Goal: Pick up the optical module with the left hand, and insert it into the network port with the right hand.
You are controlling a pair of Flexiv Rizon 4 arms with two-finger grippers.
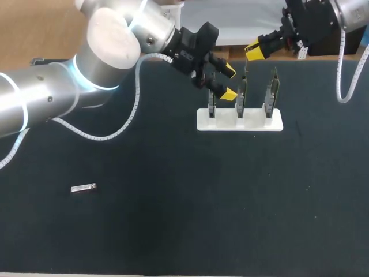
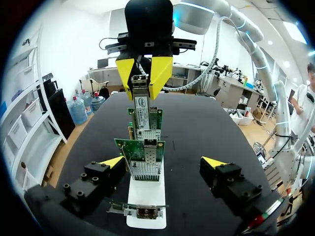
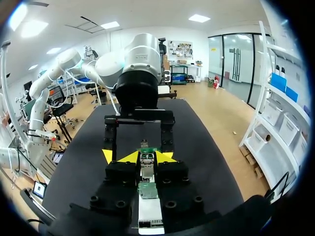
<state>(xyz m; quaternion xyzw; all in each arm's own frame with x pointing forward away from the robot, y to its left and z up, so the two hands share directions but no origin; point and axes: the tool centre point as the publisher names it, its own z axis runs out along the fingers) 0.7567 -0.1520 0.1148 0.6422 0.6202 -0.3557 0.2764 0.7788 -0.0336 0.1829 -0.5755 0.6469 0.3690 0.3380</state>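
Right hand [image 2: 141, 91] grips the optical module [image 2: 141, 110], long axis in line with the network port [image 2: 149, 144] just ahead; left hand [image 2: 161, 163] open.

Table [image 1: 173, 231]: dark top, spread before me.
White stand [image 1: 239, 122]: far middle of my table.
Small silver piece [image 1: 83, 187]: flat, on my left, well apart from the stand.

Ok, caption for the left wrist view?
Right gripper holds the optical module near the upright network cards; open left gripper faces them.
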